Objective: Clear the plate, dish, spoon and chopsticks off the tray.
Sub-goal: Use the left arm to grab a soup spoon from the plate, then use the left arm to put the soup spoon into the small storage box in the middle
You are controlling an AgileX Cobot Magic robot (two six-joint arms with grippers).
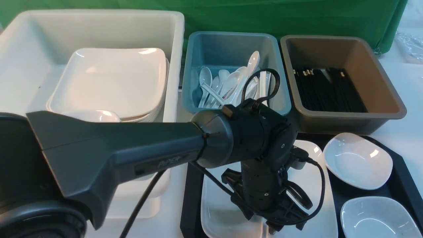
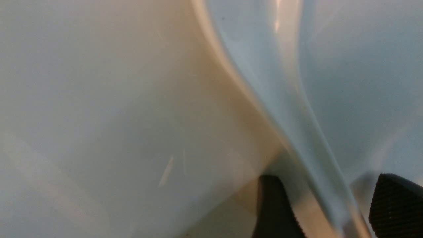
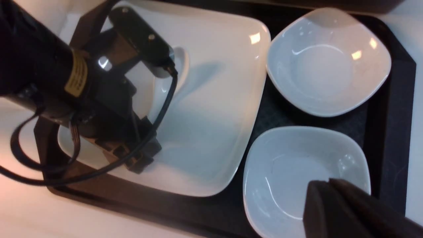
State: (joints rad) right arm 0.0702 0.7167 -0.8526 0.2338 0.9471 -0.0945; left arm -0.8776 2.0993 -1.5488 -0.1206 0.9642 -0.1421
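The large white plate [image 1: 214, 205] lies on the black tray [image 1: 401, 172], on its left part. My left gripper [image 1: 277, 227] reaches down onto the plate's near edge. In the left wrist view its black fingers [image 2: 274, 208] stand apart on either side of the spoon's handle, so the gripper [image 2: 330, 205] is open. A white rounded shape [image 3: 181, 61] on the plate looks like the spoon, half hidden by the left wrist. Two small white dishes [image 1: 358, 160] [image 1: 376, 218] sit on the tray's right part. My right gripper [image 3: 330, 185] is shut and empty above the nearer dish [image 3: 290, 172]. No chopsticks show on the tray.
Behind the tray stand a big white bin [image 1: 29, 49] holding stacked white plates [image 1: 109, 82], a blue bin [image 1: 231, 46] with several white spoons, and a brown bin [image 1: 373, 69] with black chopsticks [image 1: 330, 89]. The left arm [image 1: 115, 152] crosses the view in front of the white bin.
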